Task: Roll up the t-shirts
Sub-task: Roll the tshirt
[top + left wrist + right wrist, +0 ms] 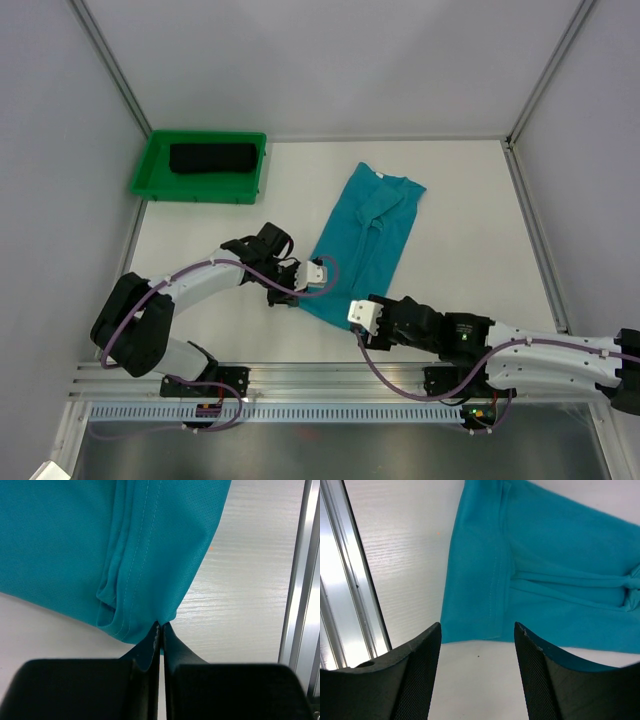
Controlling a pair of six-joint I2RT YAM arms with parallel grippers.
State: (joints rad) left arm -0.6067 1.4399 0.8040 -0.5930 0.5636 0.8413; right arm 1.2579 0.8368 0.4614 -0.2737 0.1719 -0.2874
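- Pinching the near hem of the t-shirt (365, 235) at its left corner with the left gripper (161, 628), pressed together on a small tuck of teal cloth.
- Lying as a long narrow strip on the table (470, 200), folded lengthwise, collar at the far end, hem just beside both grippers.
- Hovering spread wide with the right gripper (477, 630), just short of the hem's other corner and touching no cloth.
- Bring that spread pair forward over the stitched edge and close on every layer, not only the top one; looks several layers thick at the fold.
- Match the two grips in depth along the hem, or expect a roll that starts skewed and cones to one side.
- Lift only a little, then turn the hem over toward the collar, moving both wrists together and in line with the strip.
- Make the first turn small and tight; likely to slacken fast, being soft knit.
- Mind the bunched ridge down the middle: probably thicker there, so press evenly across the width.
- Leave alone the green tray (150, 172) at the far left corner and the dark roll (212, 158) inside it; probably the place for the finished roll.
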